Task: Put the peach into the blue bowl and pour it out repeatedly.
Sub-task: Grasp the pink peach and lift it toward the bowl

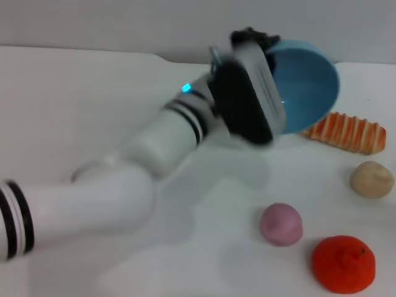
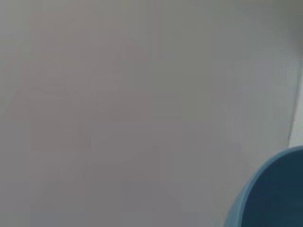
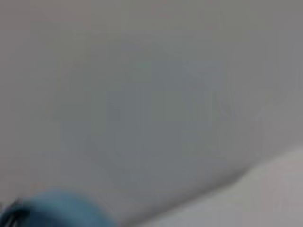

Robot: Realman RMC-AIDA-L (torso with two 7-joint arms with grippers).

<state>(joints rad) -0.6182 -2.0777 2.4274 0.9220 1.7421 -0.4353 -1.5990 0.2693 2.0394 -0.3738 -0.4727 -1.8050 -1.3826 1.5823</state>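
Left pincer (image 1: 267, 59) lifts blue bowl (image 1: 309, 83) tipped on its side near table's (image 1: 93, 105) far edge, finger state can't tell; peach (image 1: 281, 224) lies on table toward near edge

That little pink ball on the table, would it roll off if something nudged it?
Probably yes. The peach looks round and smooth, lying free on the flat white table, so a nudge would likely send it rolling. It is small beside the blue bowl held tilted by the left gripper, so it is probably light. Its smooth skin may be slippery.
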